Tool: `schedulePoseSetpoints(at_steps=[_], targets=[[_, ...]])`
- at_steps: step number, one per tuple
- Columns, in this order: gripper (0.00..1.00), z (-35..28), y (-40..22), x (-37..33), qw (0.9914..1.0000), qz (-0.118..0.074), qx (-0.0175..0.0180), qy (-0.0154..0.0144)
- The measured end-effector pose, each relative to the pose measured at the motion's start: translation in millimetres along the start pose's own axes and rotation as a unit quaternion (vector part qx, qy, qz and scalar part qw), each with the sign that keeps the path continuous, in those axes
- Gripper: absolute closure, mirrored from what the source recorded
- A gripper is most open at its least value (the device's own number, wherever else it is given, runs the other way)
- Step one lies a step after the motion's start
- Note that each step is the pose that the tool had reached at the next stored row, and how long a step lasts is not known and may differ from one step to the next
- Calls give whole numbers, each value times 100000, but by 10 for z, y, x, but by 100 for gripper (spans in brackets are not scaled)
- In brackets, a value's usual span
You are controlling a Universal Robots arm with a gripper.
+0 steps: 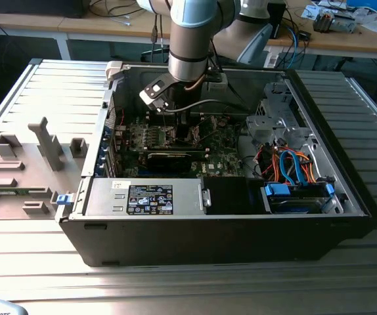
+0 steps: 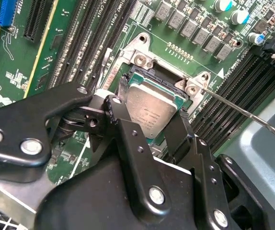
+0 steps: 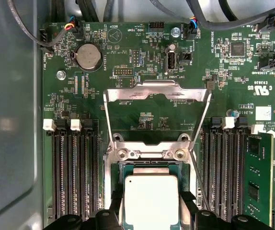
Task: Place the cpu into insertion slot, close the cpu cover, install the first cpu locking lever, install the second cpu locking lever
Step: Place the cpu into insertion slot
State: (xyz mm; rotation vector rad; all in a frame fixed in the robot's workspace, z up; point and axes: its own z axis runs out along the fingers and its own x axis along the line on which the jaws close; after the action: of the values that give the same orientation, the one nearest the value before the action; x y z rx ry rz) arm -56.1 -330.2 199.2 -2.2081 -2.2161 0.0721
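Note:
The cpu (image 2: 149, 112), a silver-topped square chip, sits between my gripper's (image 2: 149, 117) two black fingers (image 2: 116, 115), which are shut on its sides. It is held at the insertion slot (image 2: 152, 73), whose dark socket and silvery rim show just beyond the chip. In the first wrist view the cpu (image 3: 151, 201) lies over the insertion slot (image 3: 149, 165), and the cpu cover (image 3: 142, 88) is swung open, lying back over the green board. A thin locking lever (image 2: 243, 111) sticks out beside the socket. In the exterior view my gripper (image 1: 178, 121) reaches down into the open computer case.
Black memory slots (image 3: 75, 172) flank the socket on both sides, with a module (image 3: 259, 177) in one. Cables (image 1: 287, 164) and a drive bay (image 1: 297, 197) fill the case towards the exterior view's right. A power supply (image 1: 146, 197) lines the near wall. Grey fixtures (image 1: 47, 141) stand outside.

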Motion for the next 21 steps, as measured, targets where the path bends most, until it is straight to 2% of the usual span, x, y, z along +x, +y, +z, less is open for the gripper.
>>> schedulePoseSetpoints(at_steps=[7, 8, 12, 16, 17, 18, 19, 20, 21], targets=[[45, 1, 8, 1, 100000, -16, -17, 13], [38, 1, 8, 1, 100000, -8, -15, 7], [38, -10, 10, 0, 100000, -5, 2, -16], [38, -196, 2, -5, 100000, -4, -8, 48], [38, -211, 2, -5, 99999, -34, -15, 390], [40, -211, 2, -4, 99981, -89, -1, 1939], [40, -211, 3, -4, 99965, -144, 18, 2657], [46, -209, 6, -4, 99953, -283, 67, 3044], [53, -207, 7, -4, 99946, -1082, 99, 3110]])
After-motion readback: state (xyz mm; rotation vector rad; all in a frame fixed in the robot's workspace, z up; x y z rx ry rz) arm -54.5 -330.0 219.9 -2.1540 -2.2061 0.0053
